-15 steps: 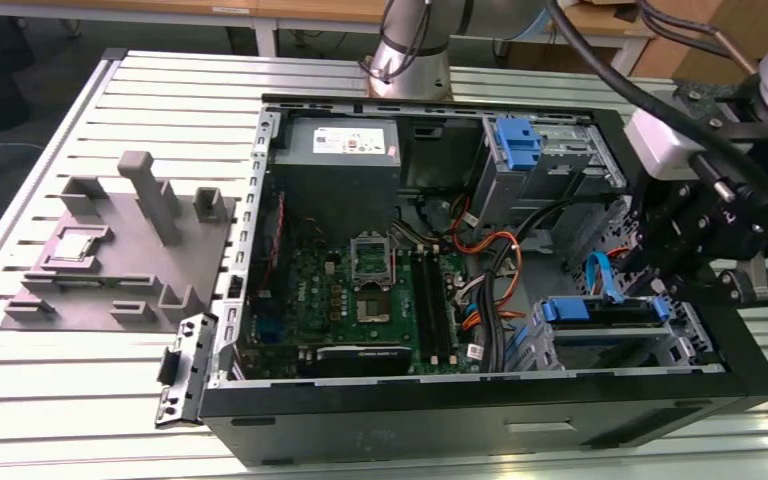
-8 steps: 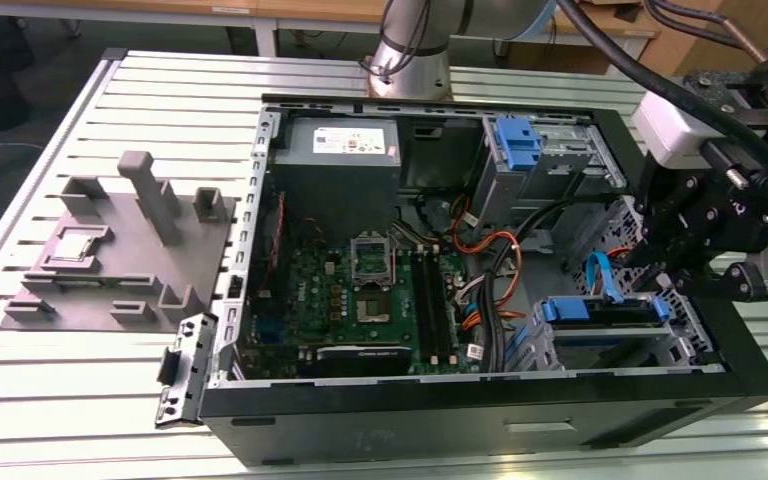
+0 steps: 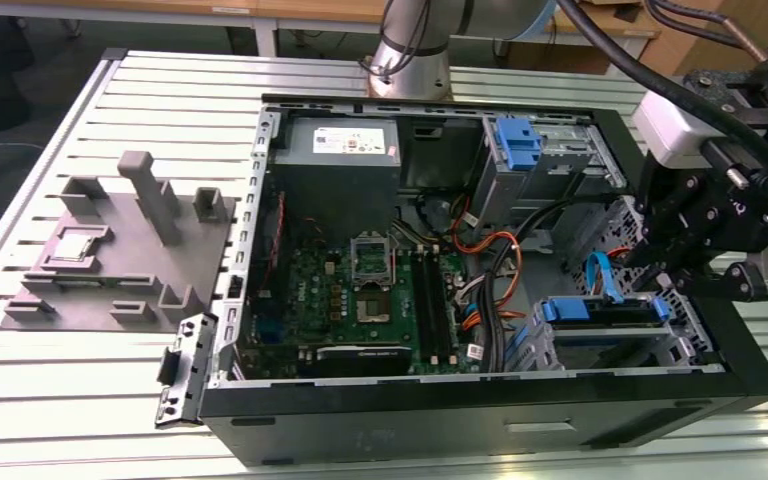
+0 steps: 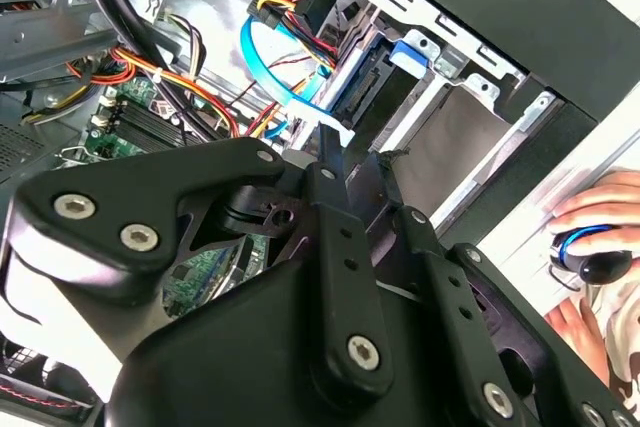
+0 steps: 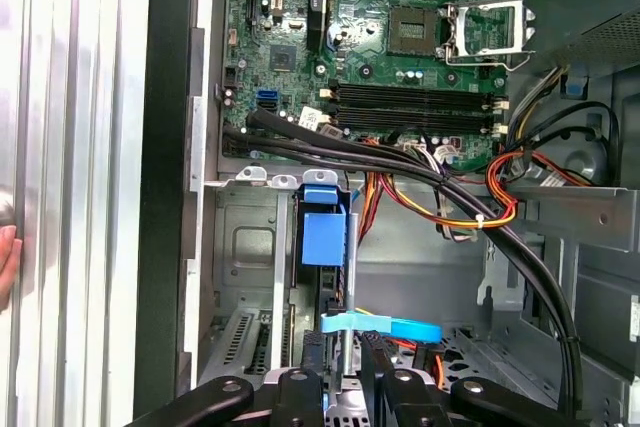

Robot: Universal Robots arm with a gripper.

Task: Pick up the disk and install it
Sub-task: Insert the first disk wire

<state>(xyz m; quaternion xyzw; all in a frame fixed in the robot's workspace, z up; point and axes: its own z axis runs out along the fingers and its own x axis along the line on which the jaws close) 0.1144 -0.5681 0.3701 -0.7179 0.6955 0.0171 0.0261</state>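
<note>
Claw hangs over the open computer case, above the corner on the exterior view's right that lies nearest that camera. In both wrist views my black linkage bars crowd the frame. The claw stands part open, but I cannot tell whether it has hold of anything: the tips are lost among the bars and cables.

The disk sits in the metal drive cage at that same corner of the case, just below the claw. Its blue bracket end faces out of the bay. In the first wrist view the blue bracket stands between the cage's grey walls, with the dark body of the drive running back from it toward me. In the second wrist view the blue tab shows beside the cage's silver rail.

A light blue data cable crosses just beside the claw, between it and the disk's bracket. Whether they touch I cannot tell.

A second blue bracket sits in the bay at the case's far edge, well apart from the claw. The motherboard lies flat on the case floor, with the power supply at its far side.

The case rests on a slatted metal table. A grey fixture block stands beside the case, towards the table edge on the exterior view's left.

A person's hand rests outside the case wall, around a small blue and black object.
</note>
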